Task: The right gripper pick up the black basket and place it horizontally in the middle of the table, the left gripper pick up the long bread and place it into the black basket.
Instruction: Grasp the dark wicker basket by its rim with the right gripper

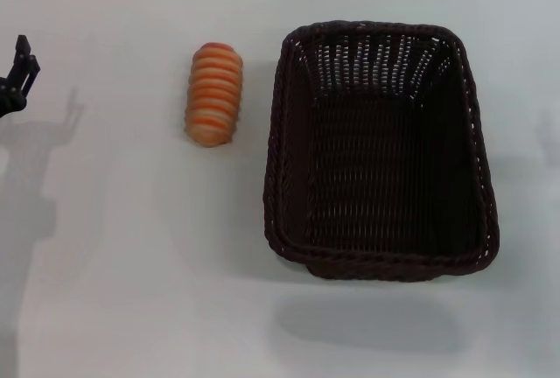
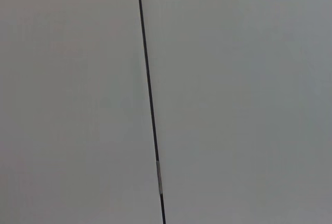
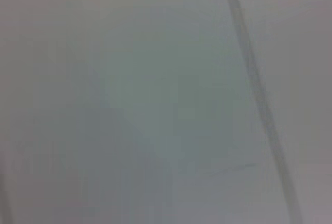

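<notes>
Left to right, head view:

Left gripper (image 1: pixel 21 67) sits at the far left edge of the counter (image 1: pixel 131 264), well apart from everything. Only a bit of its black fingers shows, so I can't tell whether they're apart or together. It holds nothing visible.

Long bread (image 1: pixel 213 93) lies on the counter, left of the basket, near it but not touching, long axis pointing away from the robot. Not picked up yet.

Black basket (image 1: pixel 381 152) sits upright on the counter, right of centre, long side running away from the robot. It's empty, only bare weave inside.

Right gripper: not in view in any camera. Both wrist views show only blank pale surface with a dark seam.

My read: neither step is done. The basket looks like it needs turning crosswise and shifting toward the middle, then the bread goes in.
</notes>
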